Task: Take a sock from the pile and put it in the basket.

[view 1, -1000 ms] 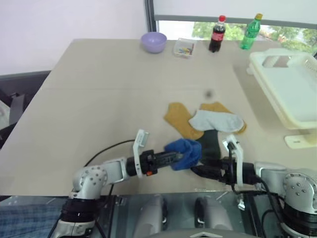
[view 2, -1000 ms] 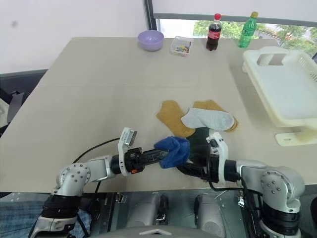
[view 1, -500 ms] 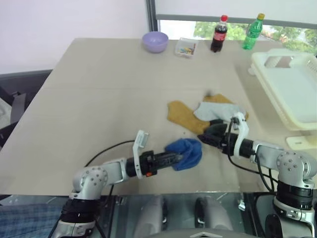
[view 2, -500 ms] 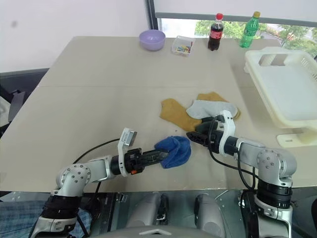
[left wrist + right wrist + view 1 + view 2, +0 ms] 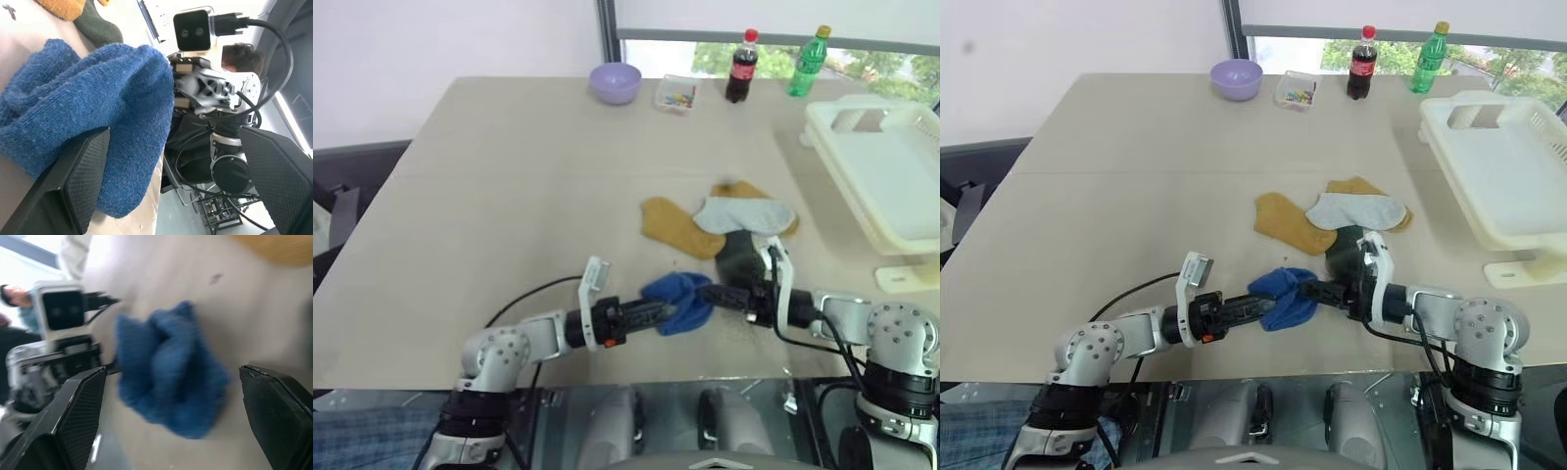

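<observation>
Presently, largest thing first.
Table [image 5: 509,186]: broad beige top carrying everything noted below.
Basket [image 5: 886,176]: cream-white, slotted sides, cut-out handle at its far end; sits at the right edge of the table, well apart from the socks, nothing seen inside it.
Pile [image 5: 720,227]: loose group of flat socks near the middle right of the table. 2 mustard-brown socks [image 5: 677,225], a light grey sock [image 5: 744,213] lying across them, and a dark green sock [image 5: 736,260] poking out toward the near edge.
Blue sock [image 5: 677,301]: bunched up, lying apart from the rest, just in front of the pile near the table's front edge, between the 2 grippers.
Left gripper [image 5: 668,313]: reaches in level from the left, fingers spread wide, the blue sock bunched against and between them in the left wrist view; whether it is clamped cannot be told.
Right gripper [image 5: 710,293]: comes in from the right, tips at the right side of the blue sock, fingers standing wide on either side of it in the right wrist view, not closed on anything.
Bottles: 1 cola bottle [image 5: 738,67] and 1 green bottle [image 5: 808,62], upright at the far edge by the window.
Lilac bowl [image 5: 615,82]: far edge, left of the bottles.
Clear tray [image 5: 675,94]: small, holds coloured bits, between bowl and cola bottle.
</observation>
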Controlling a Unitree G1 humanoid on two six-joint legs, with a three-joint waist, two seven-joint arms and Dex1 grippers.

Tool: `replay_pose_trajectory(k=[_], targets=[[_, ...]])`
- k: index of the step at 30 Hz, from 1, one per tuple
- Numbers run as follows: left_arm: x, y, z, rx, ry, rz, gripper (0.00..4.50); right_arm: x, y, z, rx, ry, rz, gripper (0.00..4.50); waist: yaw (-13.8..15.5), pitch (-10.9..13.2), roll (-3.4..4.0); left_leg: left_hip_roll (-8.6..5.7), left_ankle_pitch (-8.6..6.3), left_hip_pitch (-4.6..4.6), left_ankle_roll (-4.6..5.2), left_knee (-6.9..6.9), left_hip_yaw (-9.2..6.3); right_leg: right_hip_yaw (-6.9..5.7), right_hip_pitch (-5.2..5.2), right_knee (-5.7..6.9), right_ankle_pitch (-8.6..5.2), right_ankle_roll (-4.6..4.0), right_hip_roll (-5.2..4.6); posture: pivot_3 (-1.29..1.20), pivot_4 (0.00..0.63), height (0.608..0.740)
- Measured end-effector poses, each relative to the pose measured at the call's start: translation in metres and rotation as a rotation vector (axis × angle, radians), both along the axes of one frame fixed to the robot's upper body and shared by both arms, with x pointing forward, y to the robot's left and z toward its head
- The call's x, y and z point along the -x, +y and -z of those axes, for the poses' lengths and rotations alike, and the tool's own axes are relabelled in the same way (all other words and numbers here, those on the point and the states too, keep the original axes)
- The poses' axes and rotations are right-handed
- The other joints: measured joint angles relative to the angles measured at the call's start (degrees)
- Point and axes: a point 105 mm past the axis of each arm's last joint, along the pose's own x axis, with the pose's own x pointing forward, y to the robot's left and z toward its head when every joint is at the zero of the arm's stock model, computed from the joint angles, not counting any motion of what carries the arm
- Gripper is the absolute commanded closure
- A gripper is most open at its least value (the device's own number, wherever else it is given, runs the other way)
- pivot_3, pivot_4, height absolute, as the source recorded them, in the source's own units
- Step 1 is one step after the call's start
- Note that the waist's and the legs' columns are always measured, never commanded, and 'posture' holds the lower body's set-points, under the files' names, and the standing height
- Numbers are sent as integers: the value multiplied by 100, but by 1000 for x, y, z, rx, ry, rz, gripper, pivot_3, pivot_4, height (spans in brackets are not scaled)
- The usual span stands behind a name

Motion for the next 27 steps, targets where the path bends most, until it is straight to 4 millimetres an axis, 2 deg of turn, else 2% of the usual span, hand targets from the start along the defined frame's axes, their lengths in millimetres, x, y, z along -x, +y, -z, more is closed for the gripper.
replay_pose_trajectory(k=[5, 13, 16, 21, 23, 27], targets=[[1, -2, 1, -2, -3, 5, 0, 1, 6, 6, 92, -5, -47, 64, 11, 0, 0, -5, -2, -2, 3, 0, 1, 2, 0, -3, -1, -1, -5, 0, 150, 733], [0, -2, 2, -1, -6, 2, 0, -1, 19, 7, 144, -44, -93, 64, 6, -2, -1, -3, -2, 0, 3, 0, 1, 1, 1, -2, -2, -2, -4, 0, 150, 733], [0, -3, 2, -1, -7, 0, 0, -4, 21, 7, 150, -52, -86, 891, 3, -2, 0, -3, -2, 0, 3, 0, 1, 1, 1, -2, -1, -1, -3, 0, 150, 733], [1, -3, 2, 3, -6, 0, 0, -5, 22, 12, 132, -16, -80, 3308, 10, -1, 0, -4, -2, -2, 3, 0, 1, 1, 0, -3, 0, 0, -4, 0, 150, 733], [1, -3, 2, 3, -7, -1, 0, -5, 21, 12, 128, -13, -79, 4425, 7, -1, 0, -4, -2, -2, 4, 0, 2, 1, 0, -4, 0, 0, -4, 0, 150, 733], [3, -1, 3, 5, -7, -4, 0, -3, 24, 13, 107, -2, -84, 4472, 5, -1, 1, -1, -3, -2, 3, -1, 0, 0, -1, -3, -1, 0, -3, 0, 150, 733]])
